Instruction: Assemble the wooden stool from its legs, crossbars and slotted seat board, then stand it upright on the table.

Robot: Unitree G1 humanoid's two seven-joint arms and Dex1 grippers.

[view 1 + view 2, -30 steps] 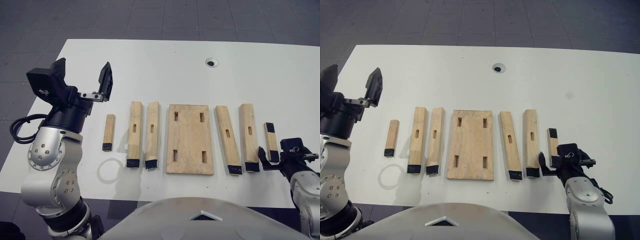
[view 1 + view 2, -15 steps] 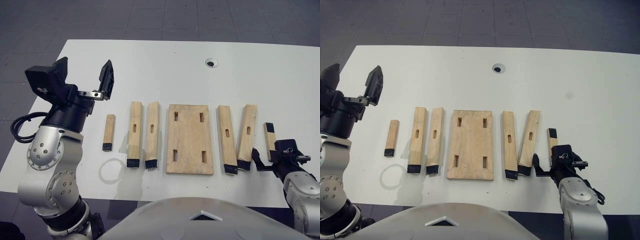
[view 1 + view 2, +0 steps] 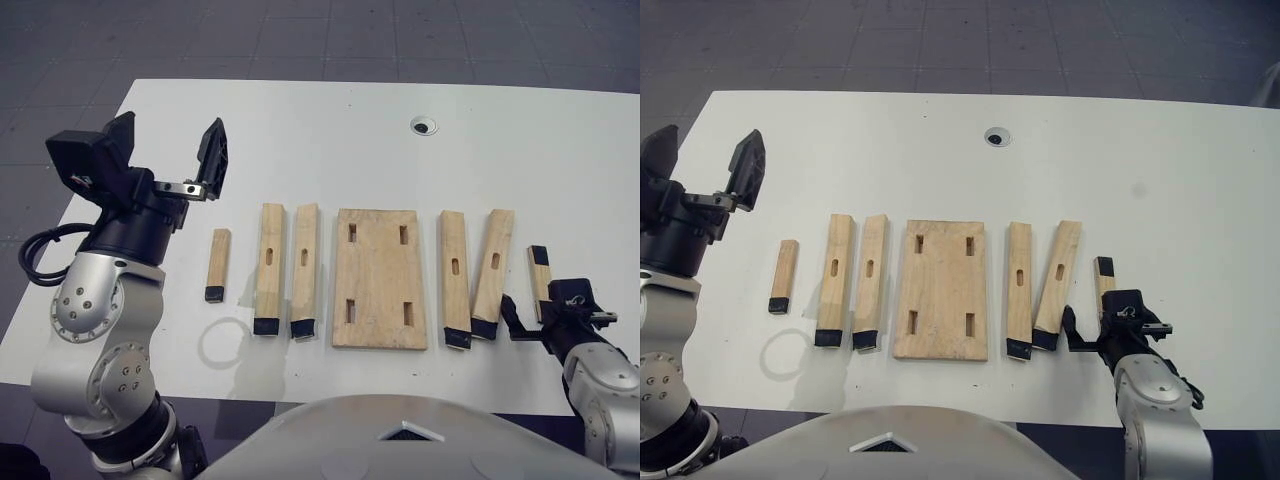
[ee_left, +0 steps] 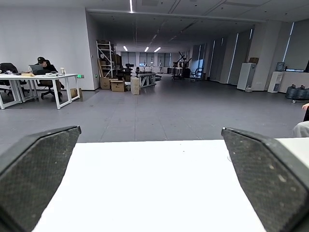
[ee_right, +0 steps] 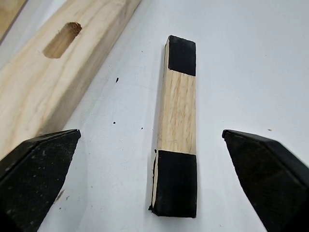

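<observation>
The slotted seat board (image 3: 379, 277) lies flat mid-table. To its left lie two legs (image 3: 268, 267) (image 3: 304, 268) and a short crossbar (image 3: 217, 264). On its right rest a straight leg (image 3: 455, 277) and a tilted leg (image 3: 490, 272) whose black-tipped near ends almost meet. A second short crossbar (image 3: 540, 282) lies farthest right. My right gripper (image 3: 532, 322) is open low at the table's near edge, with this crossbar (image 5: 177, 125) between its fingers (image 5: 41, 169), and one finger close beside the tilted leg (image 5: 53, 82). My left gripper (image 3: 168, 145) is open and raised above the table's left side.
A cable hole (image 3: 424, 125) sits in the white table (image 3: 330, 150) at the back. A faint ring mark (image 3: 222, 342) lies near the front edge, left of centre. A black cable (image 3: 35, 255) loops from my left arm. The far half of the table is bare.
My right gripper has slid left along the near edge. The outer right leg's near end swung toward the inner leg, so it now lies tilted. The left arm hardly moved.
</observation>
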